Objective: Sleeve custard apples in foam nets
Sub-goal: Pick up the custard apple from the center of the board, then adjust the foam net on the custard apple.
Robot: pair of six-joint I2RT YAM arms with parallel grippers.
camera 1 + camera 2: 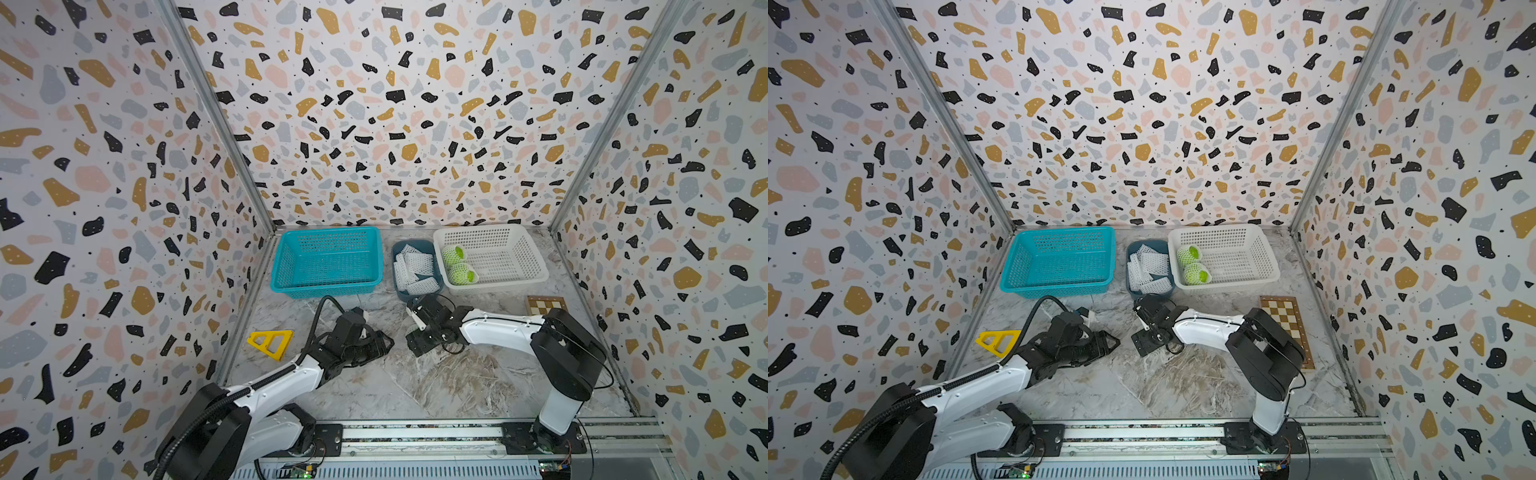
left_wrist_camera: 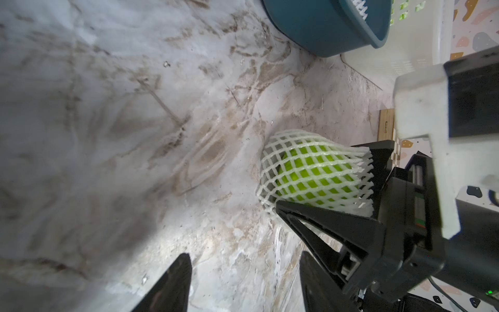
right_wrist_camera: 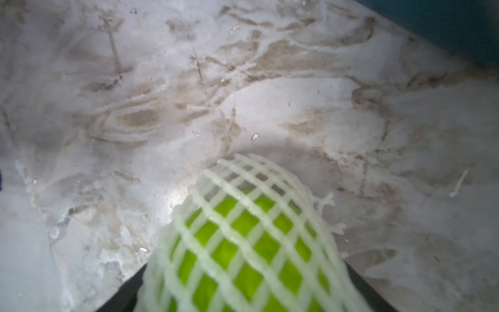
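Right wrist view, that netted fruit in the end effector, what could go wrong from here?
The right end effector grips the fruit through soft net, so it may slip and roll on the table. The net's end looks open, so the fruit might slide out. The tub sits close; lifting could bump it.

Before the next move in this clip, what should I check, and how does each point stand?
1. Net over the held custard apple: ok, mesh wraps it.
2. Right gripper grip: ok, jaws either side of it.
3. Left gripper clear: ok, open, empty.
4. Room in white basket: ok, two netted fruits at one end.
5. Fruit lifted off table: cannot tell.
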